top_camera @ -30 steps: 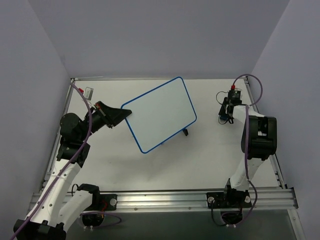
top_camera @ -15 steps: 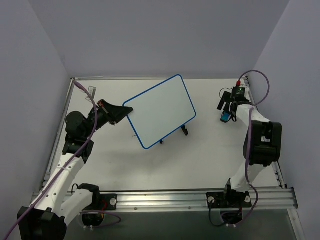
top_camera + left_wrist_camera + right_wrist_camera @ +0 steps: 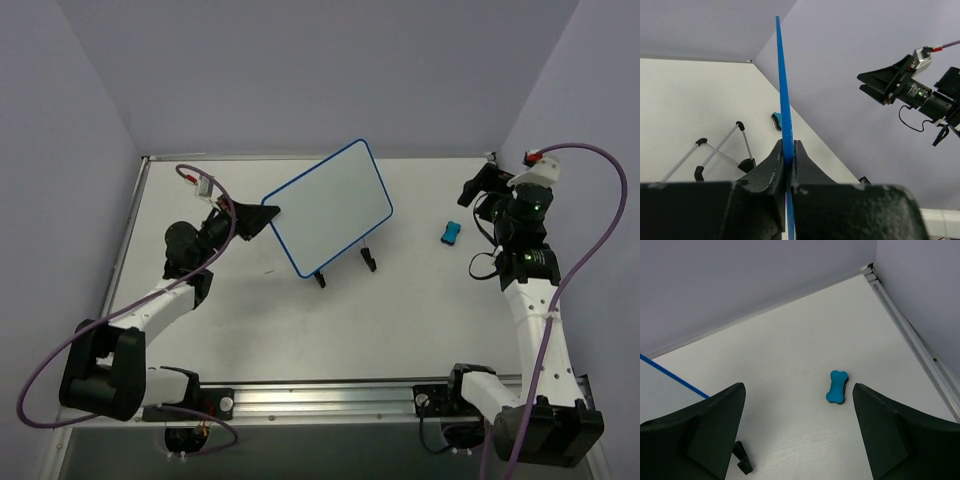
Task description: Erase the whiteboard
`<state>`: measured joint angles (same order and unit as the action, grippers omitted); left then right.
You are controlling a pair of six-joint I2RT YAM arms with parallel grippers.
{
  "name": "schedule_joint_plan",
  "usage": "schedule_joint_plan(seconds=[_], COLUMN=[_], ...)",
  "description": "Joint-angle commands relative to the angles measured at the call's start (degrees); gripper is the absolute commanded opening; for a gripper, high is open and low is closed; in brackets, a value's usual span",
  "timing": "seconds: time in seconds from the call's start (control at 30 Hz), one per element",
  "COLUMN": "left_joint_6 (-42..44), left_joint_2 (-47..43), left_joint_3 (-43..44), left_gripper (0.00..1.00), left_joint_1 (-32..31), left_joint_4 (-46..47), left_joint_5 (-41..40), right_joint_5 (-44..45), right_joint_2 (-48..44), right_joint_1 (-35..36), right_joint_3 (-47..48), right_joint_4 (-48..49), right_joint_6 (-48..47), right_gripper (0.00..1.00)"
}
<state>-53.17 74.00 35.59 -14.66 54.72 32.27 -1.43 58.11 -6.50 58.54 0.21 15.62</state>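
Note:
The whiteboard point(image 3: 335, 203) has a blue rim and a blank white face, and it is held tilted in the air above its black-footed stand at mid-table. My left gripper point(image 3: 268, 216) is shut on its left edge; the left wrist view shows the blue rim point(image 3: 781, 90) pinched between the black fingers point(image 3: 771, 167). A small blue bone-shaped eraser point(image 3: 449, 233) lies alone on the table to the board's right. My right gripper point(image 3: 478, 190) hangs open above and to the right of it. The right wrist view has the eraser point(image 3: 838, 387) below the wide-apart gripper point(image 3: 799, 386), untouched.
Purple-grey walls close in the back and both sides. A metal rail point(image 3: 912, 337) runs along the table's right edge near the eraser. The stand's wire legs and feet point(image 3: 747, 162) show below the board's lower rim. Cables loop from both wrists.
The right gripper opened, left the eraser on the table and pulled up and back to the right. The left arm shifted the board slightly right and more upright.

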Motion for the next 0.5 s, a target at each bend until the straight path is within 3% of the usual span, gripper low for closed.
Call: schedule_joint_plan(seconds=[0.0,0.2,0.47], left_joint_6=[1.6,0.5,-2.2], left_joint_2=[3.5,11.0,17.8], left_joint_3=[6.2,9.1,10.3], left_gripper=[0.02,0.02,0.02], left_joint_1=[-0.2,1.0,2.8], left_joint_4=[19.7,27.7,35.3], left_joint_5=[6.3,14.6,17.9], right_joint_5=[-3.7,-3.2,-2.8], right_joint_2=[1.0,0.8,0.6], right_joint_1=[1.2,3.6,5.6], right_joint_3=[-1.6,-1.2,-0.5], right_joint_4=[-3.2,-3.4,-3.5], right_joint_6=[0.3,-0.6,-1.4], right_gripper=[0.84,0.84,0.85])
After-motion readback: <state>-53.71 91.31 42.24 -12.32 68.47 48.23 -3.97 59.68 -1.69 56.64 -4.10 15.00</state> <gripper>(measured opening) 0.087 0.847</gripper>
